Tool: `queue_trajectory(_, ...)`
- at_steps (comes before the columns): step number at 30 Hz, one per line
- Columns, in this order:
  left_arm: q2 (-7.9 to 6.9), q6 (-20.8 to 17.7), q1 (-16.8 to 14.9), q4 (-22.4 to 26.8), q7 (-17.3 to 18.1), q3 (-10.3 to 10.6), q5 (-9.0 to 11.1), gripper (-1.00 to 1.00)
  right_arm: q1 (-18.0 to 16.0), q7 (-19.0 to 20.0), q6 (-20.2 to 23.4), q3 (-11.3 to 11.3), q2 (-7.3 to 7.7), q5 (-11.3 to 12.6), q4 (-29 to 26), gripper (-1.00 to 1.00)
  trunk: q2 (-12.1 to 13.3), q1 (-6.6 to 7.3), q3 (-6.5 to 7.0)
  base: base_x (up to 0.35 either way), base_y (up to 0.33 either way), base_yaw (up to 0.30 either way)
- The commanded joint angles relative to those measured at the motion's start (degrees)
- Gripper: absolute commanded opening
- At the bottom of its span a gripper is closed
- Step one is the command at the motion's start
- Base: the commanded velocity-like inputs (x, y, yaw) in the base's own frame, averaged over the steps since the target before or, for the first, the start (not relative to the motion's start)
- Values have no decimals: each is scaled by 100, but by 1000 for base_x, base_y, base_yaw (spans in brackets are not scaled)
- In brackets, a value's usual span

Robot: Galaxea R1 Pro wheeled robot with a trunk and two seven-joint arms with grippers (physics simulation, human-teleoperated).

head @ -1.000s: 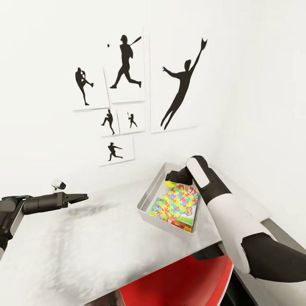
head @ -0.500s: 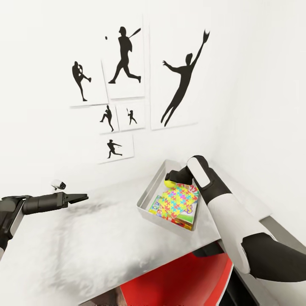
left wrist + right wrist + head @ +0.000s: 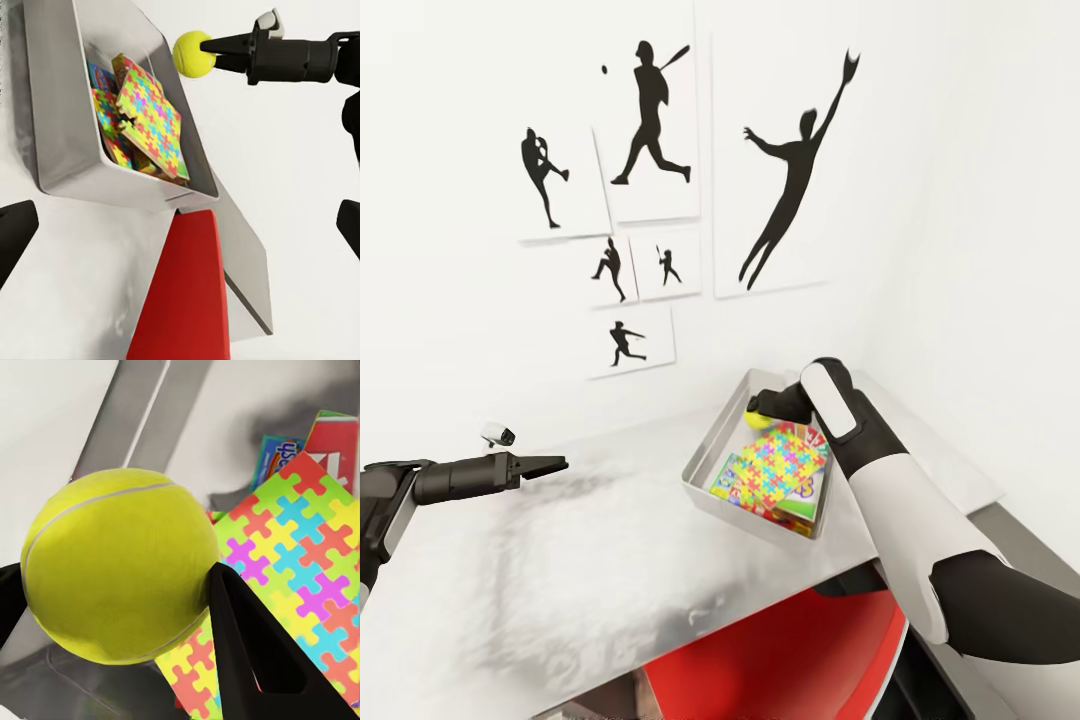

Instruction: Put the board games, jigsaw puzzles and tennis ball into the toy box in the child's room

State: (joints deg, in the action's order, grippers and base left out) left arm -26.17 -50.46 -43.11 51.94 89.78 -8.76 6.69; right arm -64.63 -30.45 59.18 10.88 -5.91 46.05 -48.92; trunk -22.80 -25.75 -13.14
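My right gripper [image 3: 761, 409] is shut on the yellow tennis ball [image 3: 759, 421], holding it just above the far end of the light-grey toy box [image 3: 703, 472] on the pale table [image 3: 560, 560]. In the left wrist view the tennis ball [image 3: 193, 54] sits at the tip of the right gripper [image 3: 208, 51], beside the toy box [image 3: 60, 135]. A jigsaw puzzle [image 3: 782, 460] lies on top inside the box, over a blue board game [image 3: 274, 457] and a red one [image 3: 334, 439]. My left gripper [image 3: 550, 464] hovers open over the table's left part, holding nothing.
A red chair [image 3: 780, 655] stands under the table's near edge, below the toy box. The white wall behind carries black baseball-player pictures [image 3: 650, 120]. The small white object [image 3: 498, 434] at the left is the camera on my left arm's wrist. The table ends at the wall corner on the right.
The whole picture has shifted upward a little, so the camera moved. The right gripper still holds the ball over the box's far end. The left arm looks unmoved.
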Motion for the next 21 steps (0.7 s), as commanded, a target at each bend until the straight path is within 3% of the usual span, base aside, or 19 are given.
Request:
queue_trajectory(1, -2, -61, -4, 1, 22, 1, -1, 100, -6, -78, -43, 13, -1, 73, -13, -100, -12, -3, -21, 0, 0, 0)
queue_trajectory(5, -2, -61, -4, 1, 22, -2, -1, 100, -10, -82, -302, 36, -21, 55, -46, -100, -12, -3, -59, 0, 0, 0)
queue_trajectory(13, -2, -61, -4, 1, 22, 6, -1, 100, -23, -112, -412, 53, -34, -44, -36, -100, -12, -3, -134, 0, 0, 0)
queue_trajectory(19, -7, -66, -4, 7, 22, -1, 9, 100, -23, -100, -851, 99, -41, -667, -17, -100, -12, -3, -191, 0, 0, 0)
queue_trajectory(21, -10, -75, -4, 8, 22, -5, 15, 100, -23, -97, -897, 109, -42, -756, -13, -100, -12, -3, -210, 0, 0, 0)
